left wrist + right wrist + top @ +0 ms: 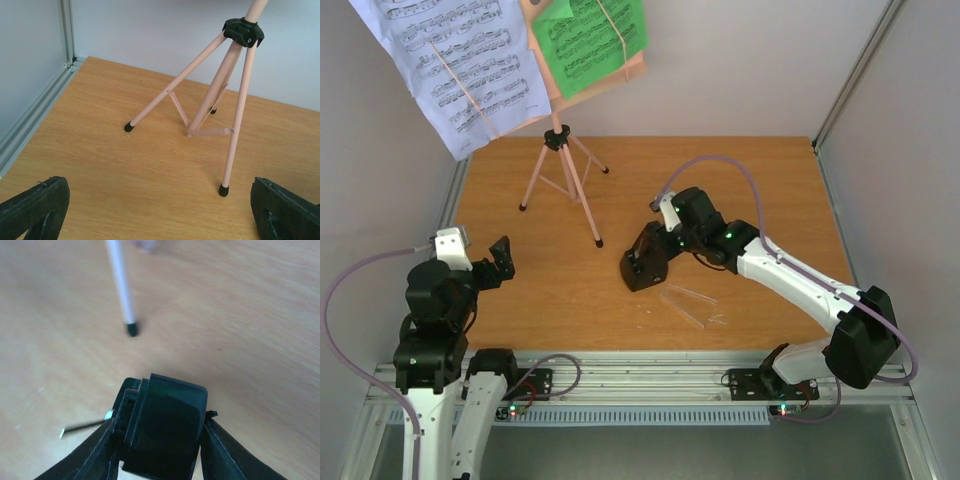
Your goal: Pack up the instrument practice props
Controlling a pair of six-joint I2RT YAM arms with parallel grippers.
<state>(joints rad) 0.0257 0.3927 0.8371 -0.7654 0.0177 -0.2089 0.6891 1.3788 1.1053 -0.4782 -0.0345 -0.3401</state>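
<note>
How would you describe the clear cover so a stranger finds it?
Find the wooden table, then the black metronome near its middle. Right of it, toward the near edge, lies the clear cover: the only see-through thing there, faint against the wood.

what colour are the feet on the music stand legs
Black feet on pale pink legs, clearest in the left wrist view.

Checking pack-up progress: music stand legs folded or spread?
Spread. The music stand stands upright, its three feet planted apart on the table.
</note>
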